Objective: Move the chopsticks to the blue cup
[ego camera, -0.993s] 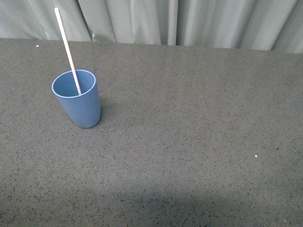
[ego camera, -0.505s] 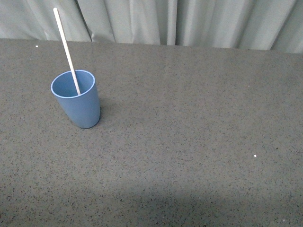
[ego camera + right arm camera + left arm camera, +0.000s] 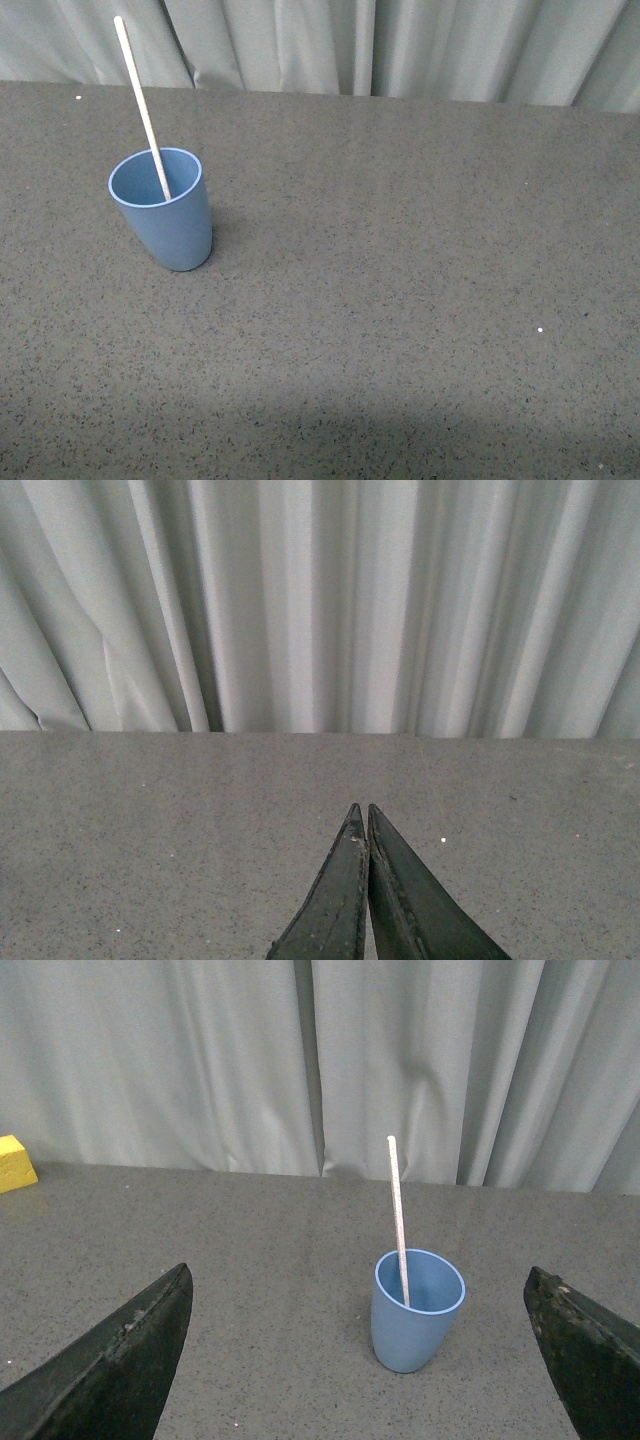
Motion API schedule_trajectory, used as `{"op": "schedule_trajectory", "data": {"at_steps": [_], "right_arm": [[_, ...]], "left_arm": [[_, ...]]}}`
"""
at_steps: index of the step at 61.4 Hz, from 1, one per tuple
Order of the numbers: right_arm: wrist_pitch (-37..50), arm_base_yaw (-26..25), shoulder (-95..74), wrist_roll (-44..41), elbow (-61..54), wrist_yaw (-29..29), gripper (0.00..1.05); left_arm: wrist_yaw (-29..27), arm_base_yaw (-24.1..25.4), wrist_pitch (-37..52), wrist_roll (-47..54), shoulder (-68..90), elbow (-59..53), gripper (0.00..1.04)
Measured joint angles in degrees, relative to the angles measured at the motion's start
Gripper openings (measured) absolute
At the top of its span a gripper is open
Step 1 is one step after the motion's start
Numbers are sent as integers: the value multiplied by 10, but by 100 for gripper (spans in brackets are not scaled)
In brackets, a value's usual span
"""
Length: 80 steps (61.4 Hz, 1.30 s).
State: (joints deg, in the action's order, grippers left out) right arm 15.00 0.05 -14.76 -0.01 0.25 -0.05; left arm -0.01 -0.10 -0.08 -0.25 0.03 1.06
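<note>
Front view: the table is a wide dark speckled top w/ a grey curtain behind it, and you have neither arm in shot here. The cup stands upright on the left part of the table, near the far edge. The stick sits inside the cup, lower end down in it, leaning on the rim and tilting up and to the left, w/ roughly half its length above the rim. By my read the transfer is done: stick is in the cup, nothing gripping it, no other stick visible. Prob. nothing left for you but to park the arms.

Tools: your left gripper is spread wide, its two dark fingers at either side of its wrist view, cup and stick between them but well apart from both; it holds nothing. Your right gripper has its tips pressed together, empty, over bare table. A small yellow block lies far off by the curtain.
</note>
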Motion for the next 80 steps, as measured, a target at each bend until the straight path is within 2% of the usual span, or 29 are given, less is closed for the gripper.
{"op": "schedule_trajectory", "data": {"at_steps": [20,26,36,40,70,72,80], "right_arm": [[-52,0,51,0,0,0,1],[-143,0,123,0,0,0,1],[-149,0,145,0,0,0,1],[-149,0,145,0,0,0,10],[-149,0,145,0,0,0,95],[-149,0,145,0,0,0,97],[-149,0,145,0,0,0,95]], "left_arm": [[0,0,0,0,0,0,98],[0,0,0,0,0,0,98],[0,0,0,0,0,0,98],[0,0,0,0,0,0,98],[0,0,0,0,0,0,98],[0,0,0,0,0,0,98],[0,0,0,0,0,0,98]]}}
